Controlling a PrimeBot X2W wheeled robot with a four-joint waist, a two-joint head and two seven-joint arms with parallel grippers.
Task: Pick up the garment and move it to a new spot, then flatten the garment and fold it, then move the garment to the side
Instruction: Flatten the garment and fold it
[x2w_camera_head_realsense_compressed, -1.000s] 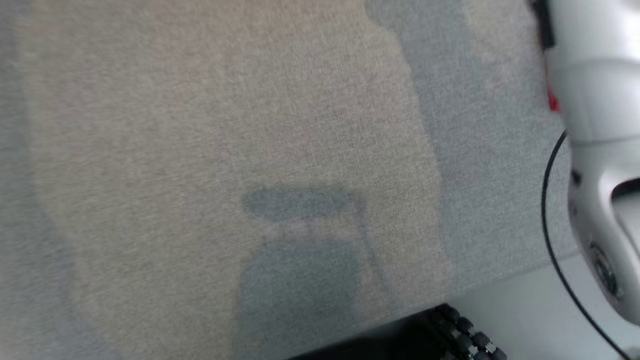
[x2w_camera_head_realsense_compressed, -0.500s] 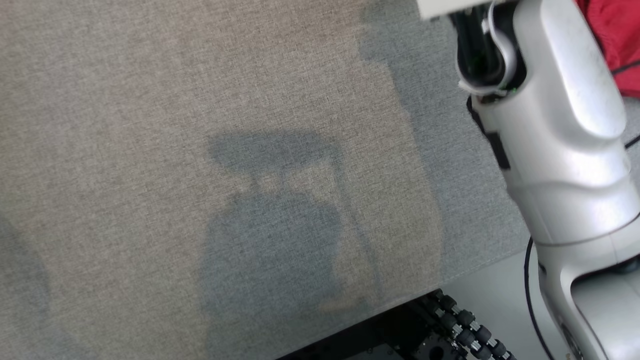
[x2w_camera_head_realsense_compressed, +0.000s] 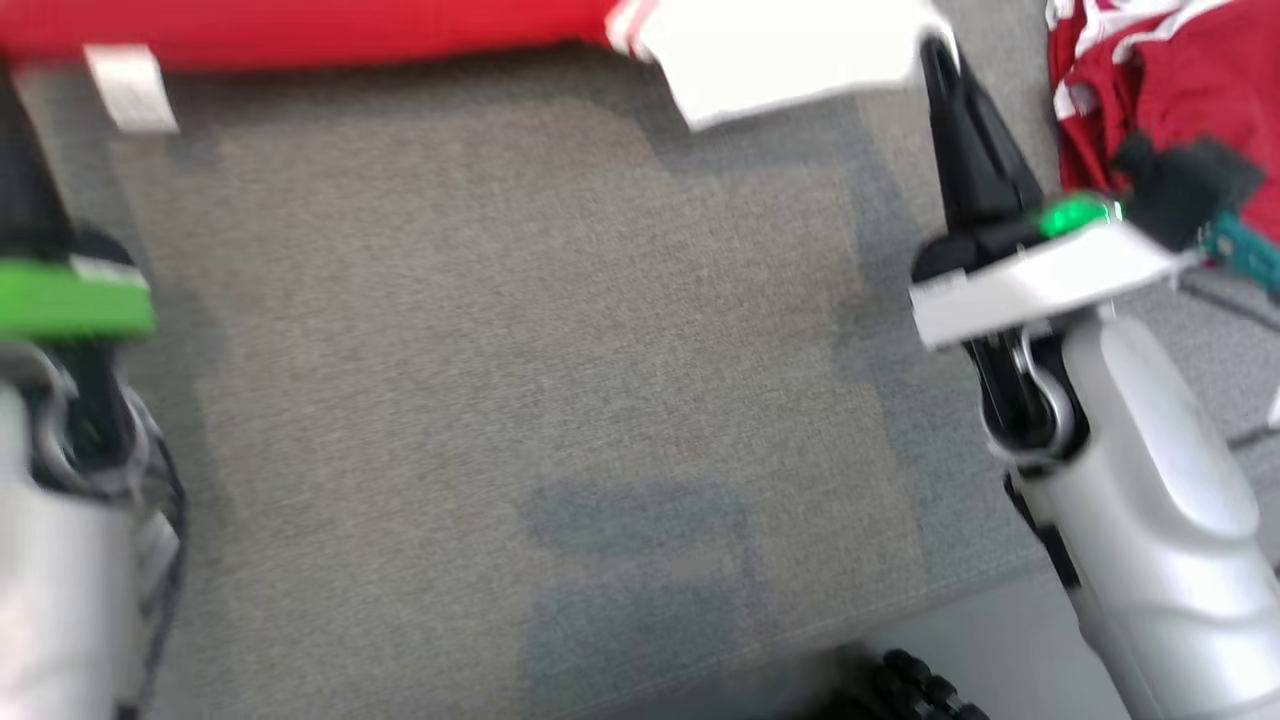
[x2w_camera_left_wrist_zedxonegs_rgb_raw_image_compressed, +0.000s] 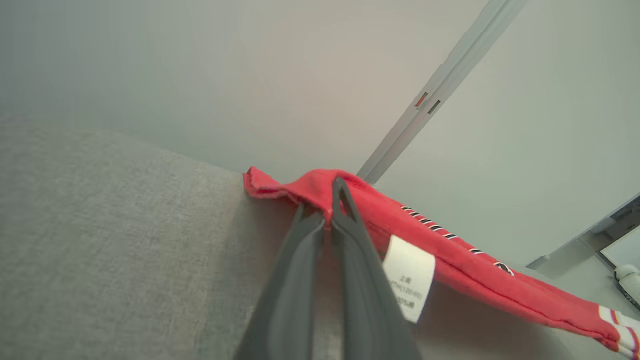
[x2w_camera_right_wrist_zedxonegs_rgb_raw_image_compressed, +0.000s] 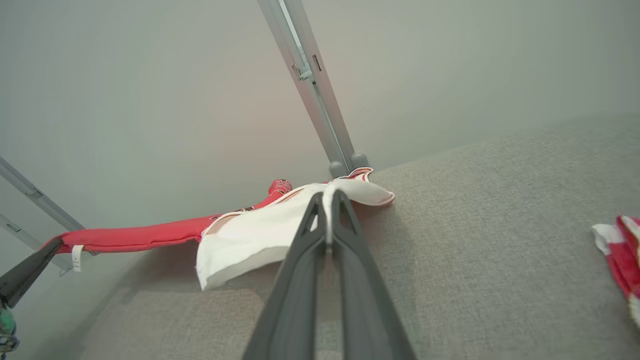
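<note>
The garment (x2w_camera_head_realsense_compressed: 300, 28) is red with a white panel (x2w_camera_head_realsense_compressed: 780, 55) and hangs stretched in a band between my two grippers above the grey fabric table (x2w_camera_head_realsense_compressed: 500, 350). My left gripper (x2w_camera_left_wrist_zedxonegs_rgb_raw_image_compressed: 331, 212) is shut on the garment's red edge (x2w_camera_left_wrist_zedxonegs_rgb_raw_image_compressed: 450, 245), close to a white care label (x2w_camera_left_wrist_zedxonegs_rgb_raw_image_compressed: 407, 277). My right gripper (x2w_camera_right_wrist_zedxonegs_rgb_raw_image_compressed: 327, 200) is shut on the white end (x2w_camera_right_wrist_zedxonegs_rgb_raw_image_compressed: 250, 240); in the head view its dark fingers (x2w_camera_head_realsense_compressed: 945, 90) point up to that white panel. The head view is blurred.
Another red and white garment (x2w_camera_head_realsense_compressed: 1160, 90) lies crumpled on the table at the far right, also seen as red and white cloth (x2w_camera_right_wrist_zedxonegs_rgb_raw_image_compressed: 620, 250) in the right wrist view. A metal post (x2w_camera_right_wrist_zedxonegs_rgb_raw_image_compressed: 310, 85) rises behind the table. The table's near edge (x2w_camera_head_realsense_compressed: 900, 620) runs at the lower right.
My arms have come down, so both grippers and the stretched garment have come into the head view. Earlier frames showed mostly table cloth and my right forearm.
</note>
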